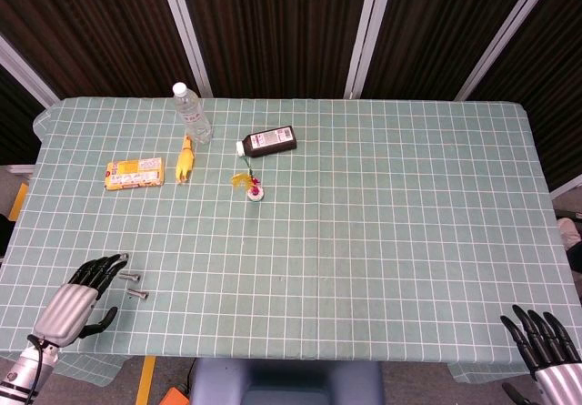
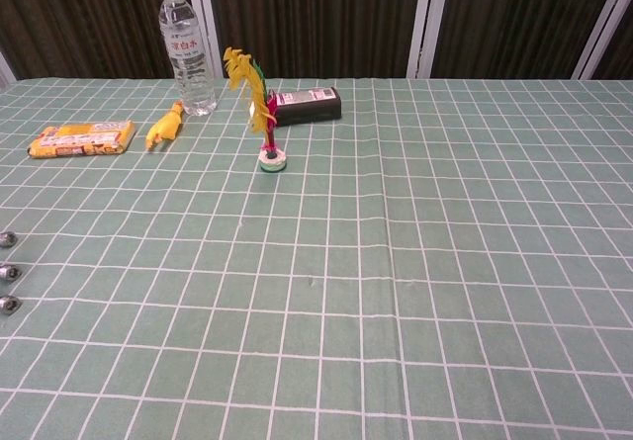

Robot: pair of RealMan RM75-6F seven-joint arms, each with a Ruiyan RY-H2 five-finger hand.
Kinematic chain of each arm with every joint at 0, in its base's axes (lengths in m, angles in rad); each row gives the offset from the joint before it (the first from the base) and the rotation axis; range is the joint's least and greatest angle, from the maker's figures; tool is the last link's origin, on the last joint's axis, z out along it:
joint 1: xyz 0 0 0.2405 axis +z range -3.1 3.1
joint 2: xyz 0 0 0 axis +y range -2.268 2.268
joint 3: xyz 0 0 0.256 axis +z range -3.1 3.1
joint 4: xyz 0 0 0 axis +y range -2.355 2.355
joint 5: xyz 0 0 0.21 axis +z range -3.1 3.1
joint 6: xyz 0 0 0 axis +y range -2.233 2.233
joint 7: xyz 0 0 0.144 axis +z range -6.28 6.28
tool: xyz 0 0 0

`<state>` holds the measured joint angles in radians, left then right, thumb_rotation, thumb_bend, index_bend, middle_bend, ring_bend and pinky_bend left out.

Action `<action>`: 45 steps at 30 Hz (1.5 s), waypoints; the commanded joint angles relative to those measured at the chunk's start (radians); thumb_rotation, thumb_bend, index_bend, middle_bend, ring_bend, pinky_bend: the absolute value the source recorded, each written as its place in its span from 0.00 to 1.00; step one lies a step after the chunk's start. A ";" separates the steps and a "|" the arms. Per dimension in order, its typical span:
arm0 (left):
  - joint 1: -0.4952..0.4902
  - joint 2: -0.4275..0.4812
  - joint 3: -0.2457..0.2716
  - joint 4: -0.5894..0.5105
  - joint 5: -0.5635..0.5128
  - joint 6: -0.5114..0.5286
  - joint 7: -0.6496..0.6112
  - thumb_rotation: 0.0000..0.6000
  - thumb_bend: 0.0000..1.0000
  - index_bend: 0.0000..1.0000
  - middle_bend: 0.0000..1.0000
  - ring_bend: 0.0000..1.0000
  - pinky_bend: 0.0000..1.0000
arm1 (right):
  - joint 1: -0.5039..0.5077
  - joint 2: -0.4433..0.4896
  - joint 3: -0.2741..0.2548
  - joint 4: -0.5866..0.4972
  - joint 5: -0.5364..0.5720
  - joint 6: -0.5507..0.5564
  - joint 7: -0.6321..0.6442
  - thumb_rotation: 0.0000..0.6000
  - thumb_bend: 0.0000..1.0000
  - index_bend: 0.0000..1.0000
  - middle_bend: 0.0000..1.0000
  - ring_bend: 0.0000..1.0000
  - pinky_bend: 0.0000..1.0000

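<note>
My left hand [image 1: 84, 294] hovers at the near left corner of the green checked table [image 1: 382, 241], fingers spread and holding nothing. Two small metal bolts [image 1: 133, 285] lie just right of its fingertips. Raised at the near right corner, my right hand [image 1: 544, 343] also has its fingers apart and empty. The chest view shows neither hand clearly; small metallic pieces [image 2: 8, 273] sit at its left edge, and I cannot tell what they are.
At the far left stand a clear water bottle [image 1: 193, 114] [image 2: 186, 49], a yellow toy chicken [image 1: 185, 159] [image 2: 165, 126] and a yellow snack packet [image 1: 135, 173] [image 2: 81, 138]. A black bottle [image 1: 269, 141] [image 2: 307, 105] lies on its side beside a feathered shuttlecock [image 1: 255, 187] [image 2: 262, 114].
</note>
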<state>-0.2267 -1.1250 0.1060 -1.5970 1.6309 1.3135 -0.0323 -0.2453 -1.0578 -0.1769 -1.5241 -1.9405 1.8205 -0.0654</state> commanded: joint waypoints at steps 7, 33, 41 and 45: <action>-0.002 -0.023 0.014 0.014 0.047 0.005 0.002 1.00 0.44 0.00 0.01 0.03 0.25 | -0.004 0.001 0.004 0.007 0.003 0.010 0.010 1.00 0.18 0.00 0.00 0.00 0.00; 0.057 -0.388 -0.008 0.612 0.060 0.128 -0.232 1.00 0.44 0.51 1.00 1.00 1.00 | -0.004 -0.020 -0.016 -0.005 -0.022 -0.041 -0.052 1.00 0.18 0.00 0.00 0.00 0.00; 0.048 -0.433 -0.014 0.668 0.038 0.097 -0.245 1.00 0.44 0.43 1.00 1.00 1.00 | -0.004 -0.018 -0.019 -0.009 -0.019 -0.047 -0.060 1.00 0.18 0.00 0.00 0.00 0.00; 0.047 -0.461 -0.029 0.705 0.026 0.108 -0.243 1.00 0.44 0.43 1.00 1.00 1.00 | -0.003 -0.016 -0.020 -0.012 -0.015 -0.055 -0.062 1.00 0.18 0.00 0.00 0.00 0.00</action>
<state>-0.1794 -1.5781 0.0822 -0.9004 1.6612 1.4166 -0.2757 -0.2488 -1.0740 -0.1966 -1.5351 -1.9562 1.7667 -0.1262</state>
